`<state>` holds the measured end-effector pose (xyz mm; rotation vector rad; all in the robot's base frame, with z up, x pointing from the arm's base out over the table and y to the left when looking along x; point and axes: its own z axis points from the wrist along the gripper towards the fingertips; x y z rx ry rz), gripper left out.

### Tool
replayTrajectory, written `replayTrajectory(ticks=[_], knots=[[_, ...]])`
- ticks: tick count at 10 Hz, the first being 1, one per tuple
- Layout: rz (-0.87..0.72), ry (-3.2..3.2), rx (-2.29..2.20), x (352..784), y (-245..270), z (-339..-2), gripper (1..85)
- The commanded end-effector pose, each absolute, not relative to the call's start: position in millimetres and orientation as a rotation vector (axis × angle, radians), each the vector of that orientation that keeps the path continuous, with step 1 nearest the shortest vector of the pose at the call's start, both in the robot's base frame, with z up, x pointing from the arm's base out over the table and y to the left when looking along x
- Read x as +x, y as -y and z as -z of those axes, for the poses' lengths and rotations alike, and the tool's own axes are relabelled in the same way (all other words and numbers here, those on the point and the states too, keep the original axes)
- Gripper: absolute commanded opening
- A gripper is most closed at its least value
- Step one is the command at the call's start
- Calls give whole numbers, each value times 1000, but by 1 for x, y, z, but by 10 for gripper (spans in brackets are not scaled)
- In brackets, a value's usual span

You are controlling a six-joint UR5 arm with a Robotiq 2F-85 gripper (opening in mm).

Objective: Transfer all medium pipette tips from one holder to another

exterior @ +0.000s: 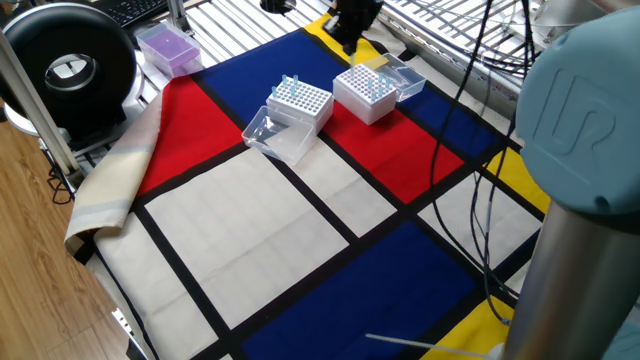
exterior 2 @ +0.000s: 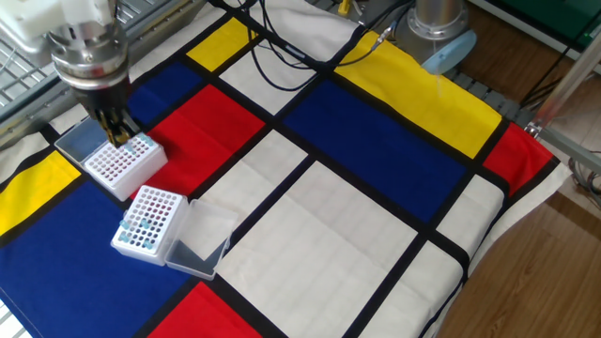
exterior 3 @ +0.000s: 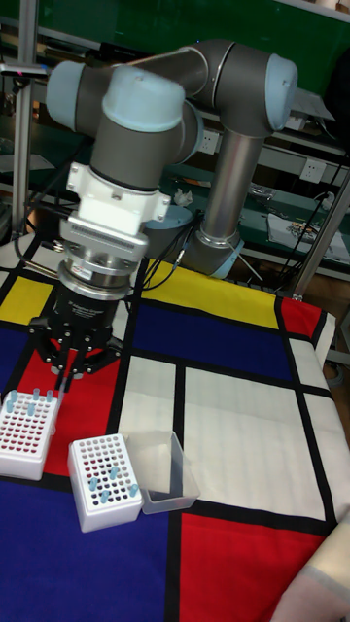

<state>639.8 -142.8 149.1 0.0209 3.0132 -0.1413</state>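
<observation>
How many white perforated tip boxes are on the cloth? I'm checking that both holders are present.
2. One box sits under the gripper near a red patch; the other box lies beside it, its clear lid open.

Two tip boxes side by side on cloth; fingers above farther box's corner.

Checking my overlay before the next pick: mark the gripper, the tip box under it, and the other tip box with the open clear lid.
gripper (exterior 2: 116, 137): other fixed view, between the fingertips.
tip box under it (exterior 2: 115, 166): other fixed view, perforated top.
other tip box (exterior 2: 147, 220): other fixed view, perforated top.
</observation>
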Motion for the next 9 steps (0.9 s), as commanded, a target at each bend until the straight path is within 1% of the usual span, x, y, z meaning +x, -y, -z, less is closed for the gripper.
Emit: replayTrajectory(ticks=[1,5,9], knots=[[114,-3011,24,632,160,-140,17],[117,-3010,54,630,165,-132,17],[76,-3006,114,628,160,-124,17]])
